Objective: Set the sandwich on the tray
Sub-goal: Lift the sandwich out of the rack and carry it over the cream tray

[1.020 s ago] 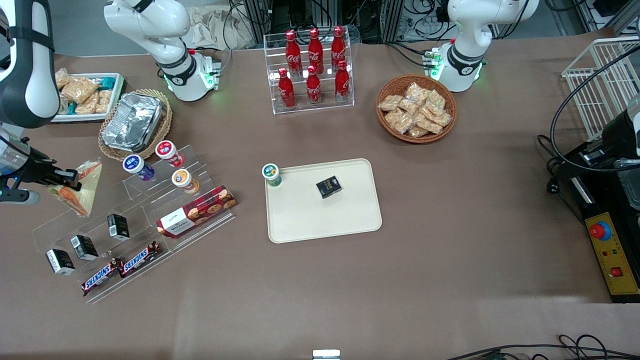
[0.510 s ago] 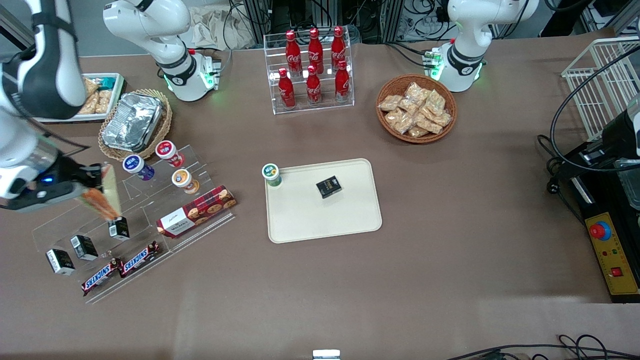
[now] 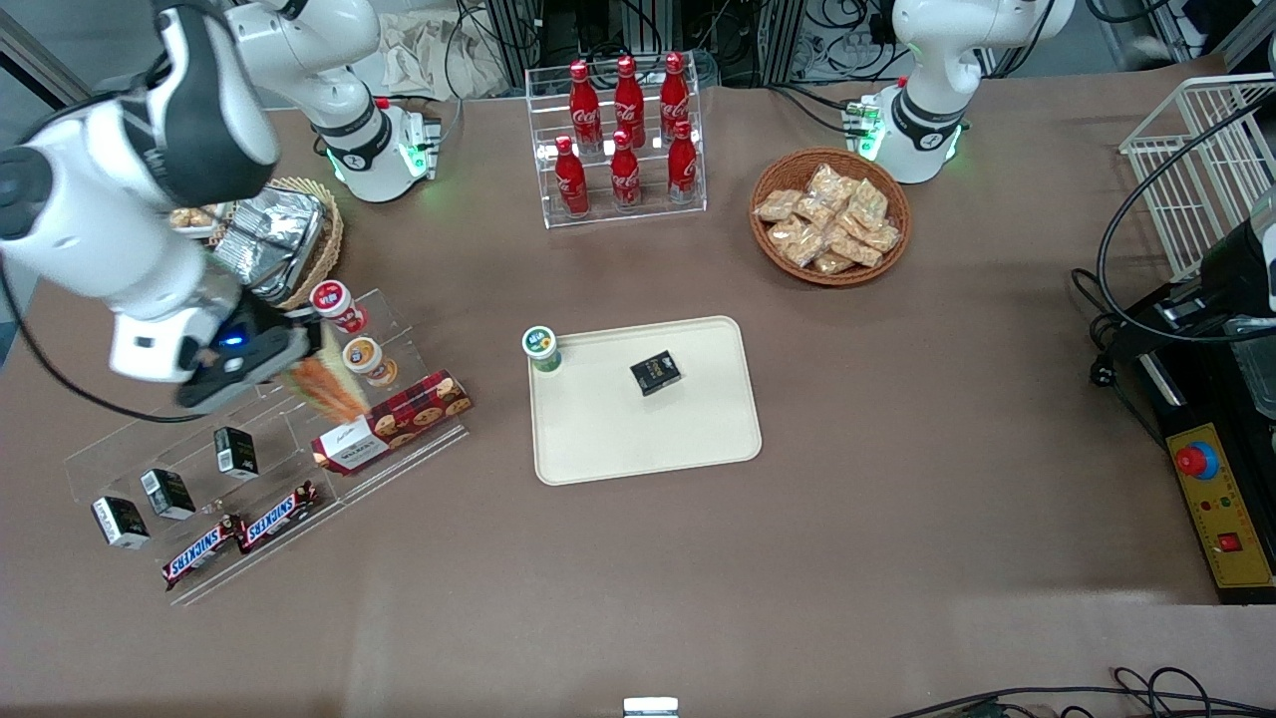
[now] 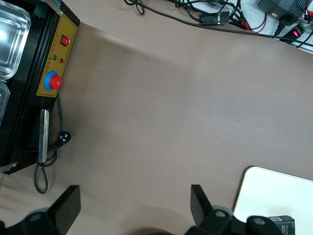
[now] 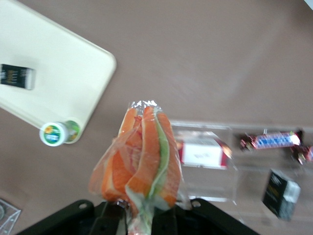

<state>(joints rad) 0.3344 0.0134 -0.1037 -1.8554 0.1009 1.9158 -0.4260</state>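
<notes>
I am holding the sandwich [image 5: 140, 155] pinched in my gripper [image 5: 138, 215], its clear wrap showing orange and green filling layers edge-on and a crimped silvery tip pointing away from my fingers; in the front view the sandwich [image 3: 324, 387] is hanging in the air above the clear acrylic display stand, toward the working arm's end of the table. The tray [image 3: 698, 429] is lying flat on the brown table, well apart from the sandwich, a cream-beige rectangle with rounded corners and a low rim. It is carrying a small black box near its middle and a green-lidded cup at one corner.
</notes>
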